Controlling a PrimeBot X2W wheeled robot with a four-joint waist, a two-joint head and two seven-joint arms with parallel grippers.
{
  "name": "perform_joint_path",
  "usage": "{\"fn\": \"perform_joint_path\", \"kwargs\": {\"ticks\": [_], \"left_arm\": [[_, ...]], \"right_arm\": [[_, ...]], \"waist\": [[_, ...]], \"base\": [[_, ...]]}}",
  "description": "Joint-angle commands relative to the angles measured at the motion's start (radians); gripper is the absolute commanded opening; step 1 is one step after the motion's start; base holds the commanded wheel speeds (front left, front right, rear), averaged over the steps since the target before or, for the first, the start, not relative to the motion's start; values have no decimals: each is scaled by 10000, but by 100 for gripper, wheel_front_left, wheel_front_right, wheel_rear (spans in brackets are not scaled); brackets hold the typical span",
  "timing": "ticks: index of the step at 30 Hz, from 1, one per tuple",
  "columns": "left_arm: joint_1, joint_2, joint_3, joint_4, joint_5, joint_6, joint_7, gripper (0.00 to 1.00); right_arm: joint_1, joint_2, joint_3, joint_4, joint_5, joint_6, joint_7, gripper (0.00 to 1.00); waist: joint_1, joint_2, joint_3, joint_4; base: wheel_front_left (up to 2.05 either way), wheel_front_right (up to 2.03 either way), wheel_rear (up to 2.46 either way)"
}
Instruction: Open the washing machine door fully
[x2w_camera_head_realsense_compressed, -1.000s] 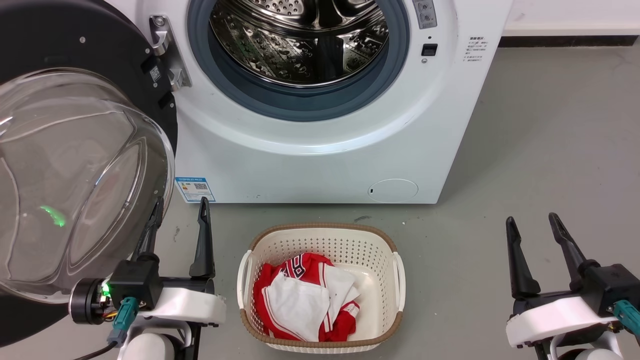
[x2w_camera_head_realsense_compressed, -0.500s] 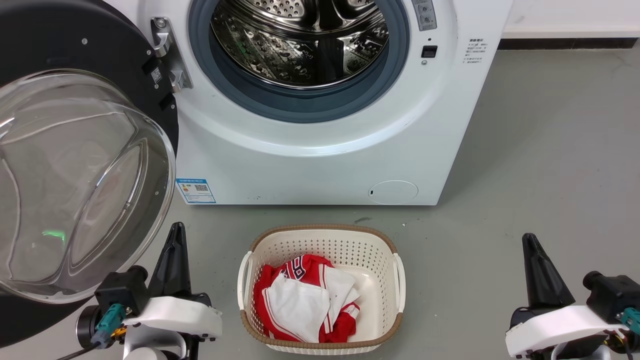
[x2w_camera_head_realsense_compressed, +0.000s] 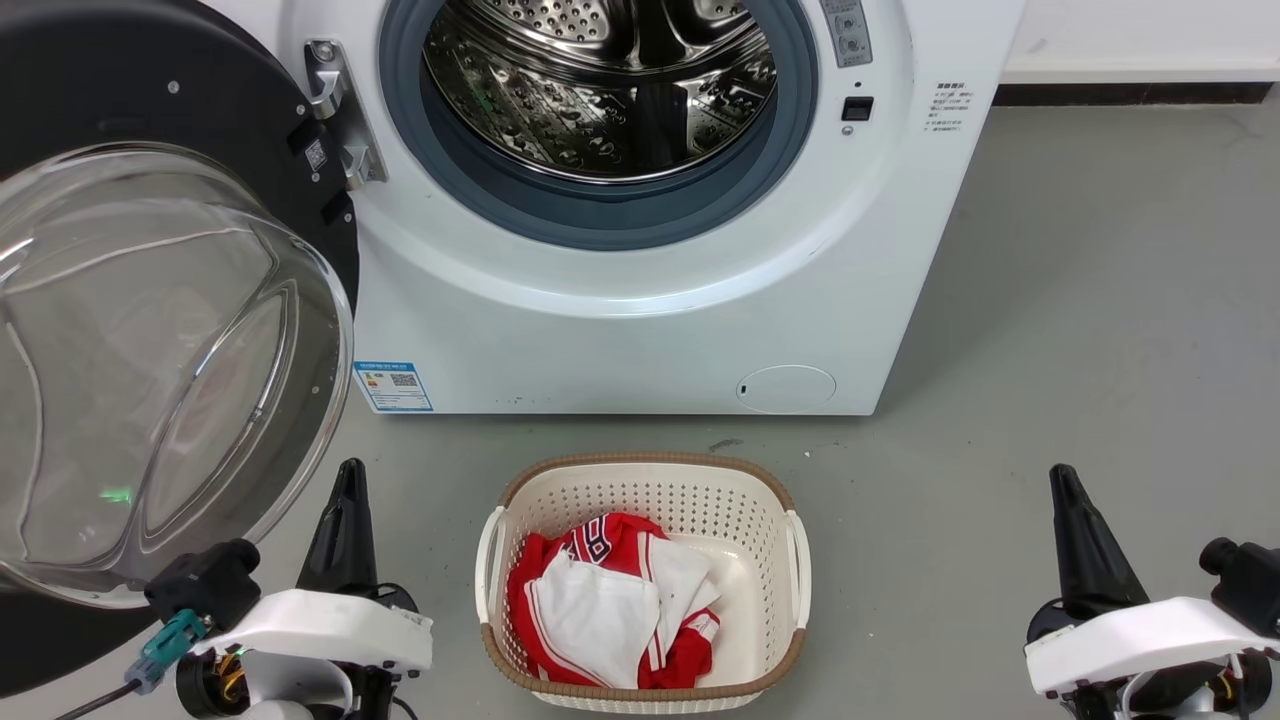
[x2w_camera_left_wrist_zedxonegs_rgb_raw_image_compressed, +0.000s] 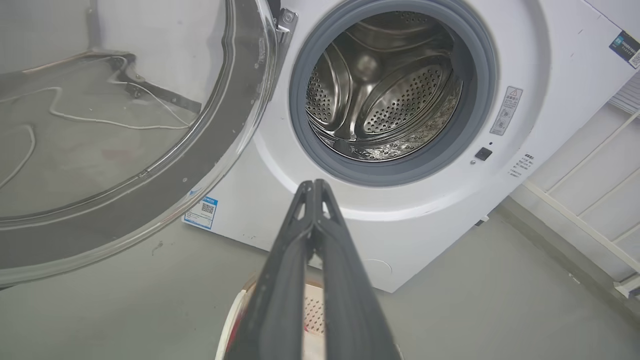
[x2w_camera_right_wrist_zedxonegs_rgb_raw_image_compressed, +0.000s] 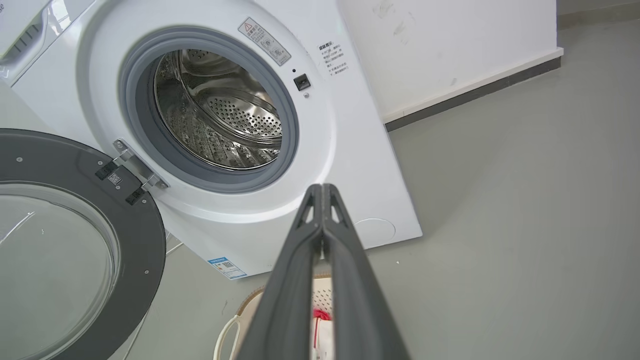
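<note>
While the left gripper (x2w_camera_head_realsense_compressed: 347, 475) sits low, just beside the washing machine door (x2w_camera_head_realsense_compressed: 130, 90), fingers pressed together on nothing, the right gripper (x2w_camera_head_realsense_compressed: 1062, 478) is likewise closed and empty, well apart. The door — a glossy black ring around a bulging clear glass bowl (x2w_camera_head_realsense_compressed: 150, 350) — stands swung wide on its metal hinge (x2w_camera_head_realsense_compressed: 335, 110), left of the white washing machine (x2w_camera_head_realsense_compressed: 620, 330), steel drum (x2w_camera_head_realsense_compressed: 600, 90) exposed.
</note>
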Motion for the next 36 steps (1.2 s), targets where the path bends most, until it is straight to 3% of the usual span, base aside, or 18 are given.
{"fn": "perform_joint_path", "kwargs": {"ticks": [1, 19, 36], "left_arm": [[-247, 23, 76, -97, -355, -60, 69, 0], [-336, -30, 360, 226, -3665, -333, 864, 0], [-366, -64, 538, 435, -5755, -515, 1374, 0]], "right_arm": [[-251, -91, 3, -87, 399, -1, 46, 0], [-525, -171, -51, 383, 3840, -2, 541, 0], [-690, -188, -129, 685, 5971, -3, 893, 0]], "waist": [[0, 0, -6, 0], [0, 0, -123, 4], [0, 0, -214, 6]], "base": [[0, 0, 0], [0, 0, 0], [0, 0, 0]]}}
